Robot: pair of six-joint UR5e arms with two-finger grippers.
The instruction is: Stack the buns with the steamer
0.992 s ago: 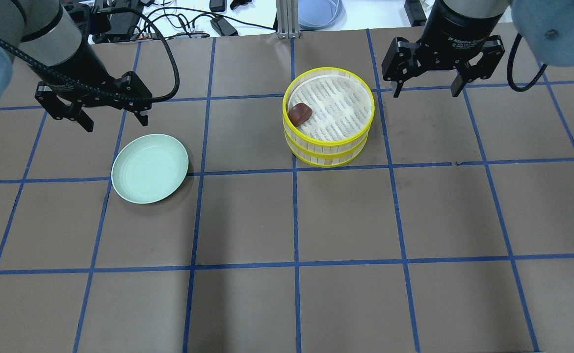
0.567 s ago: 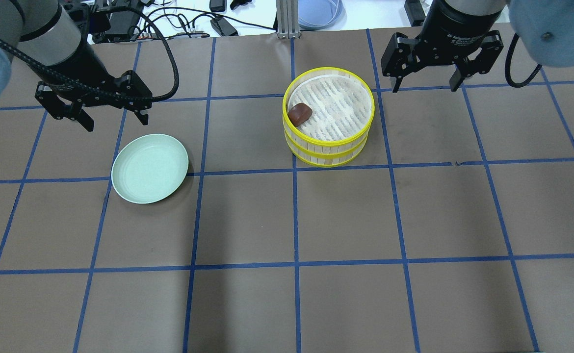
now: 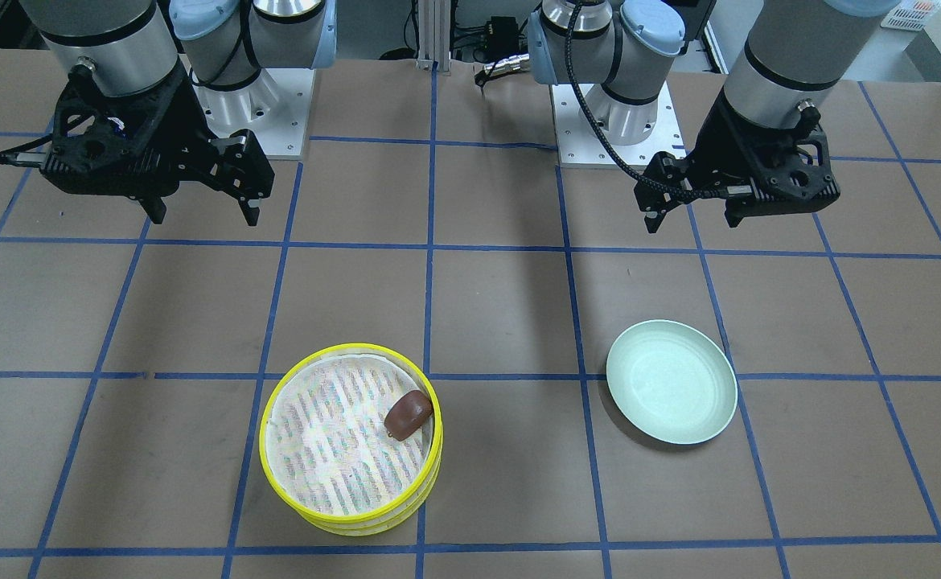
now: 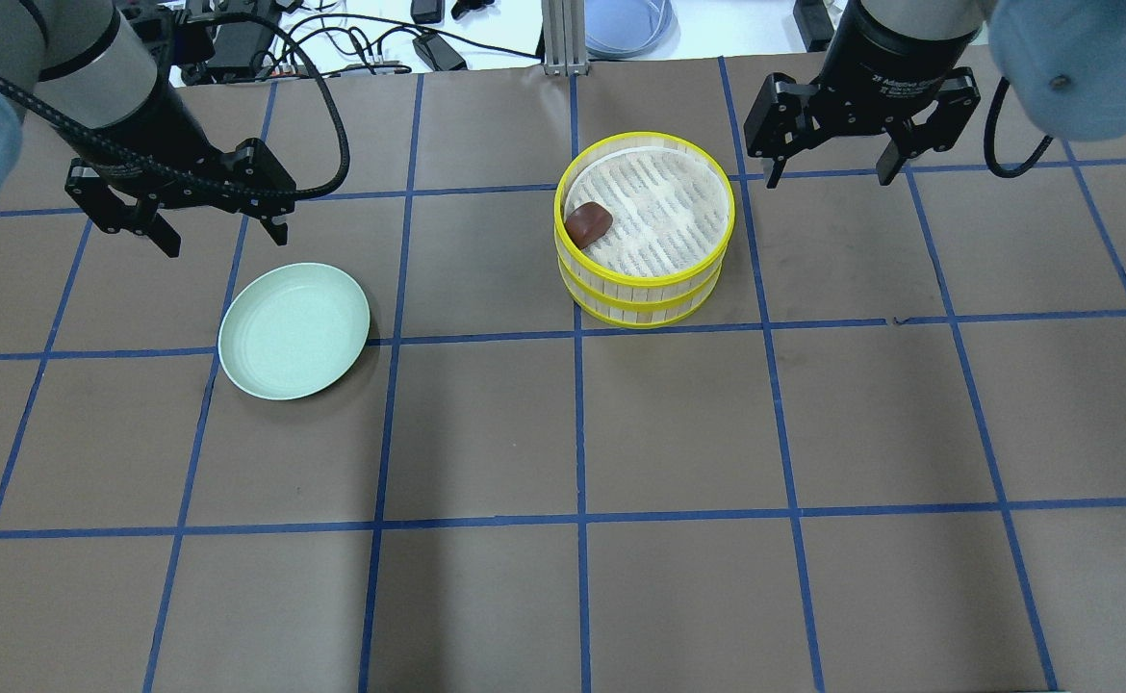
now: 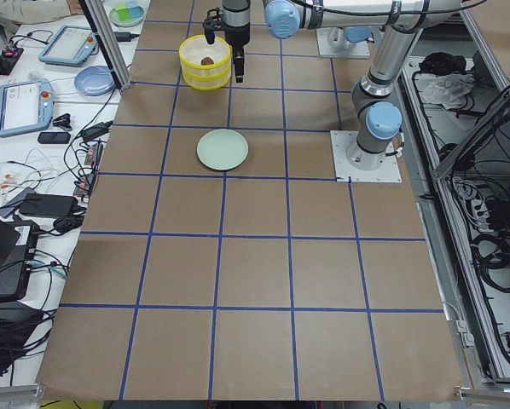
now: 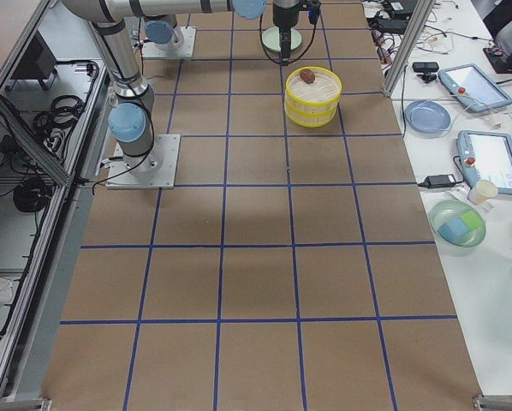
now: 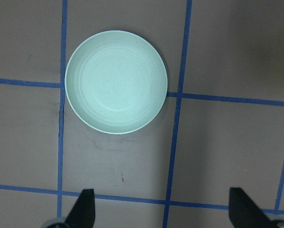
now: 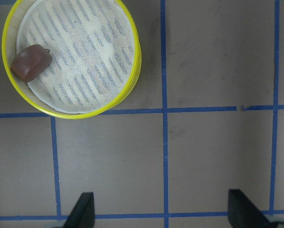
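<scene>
The steamer (image 4: pixel 645 289) is two yellow-rimmed bamboo tiers, one on the other, and shows in the front view (image 3: pixel 277 474) and right wrist view (image 8: pixel 135 61) too. The dark brown bun (image 4: pixel 588 223) lies on the top tier's cloth liner at its edge (image 3: pixel 406 413) (image 8: pixel 31 62). The cream-white bun is out of view. My left gripper (image 4: pixel 175 222) is open and empty, raised beyond the pale green plate (image 4: pixel 294 330) (image 7: pixel 116 81). My right gripper (image 4: pixel 825 166) is open and empty, raised to the right of the steamer.
The empty green plate (image 3: pixel 671 392) lies about one grid square to the left of the steamer. Brown paper with blue tape lines covers the table. Cables and devices lie past the far edge (image 4: pixel 361 38). Both robot bases (image 3: pixel 253 88) stand at the near edge.
My right gripper has barely moved. My left gripper has barely moved. Bun, steamer and plate are unmoved.
</scene>
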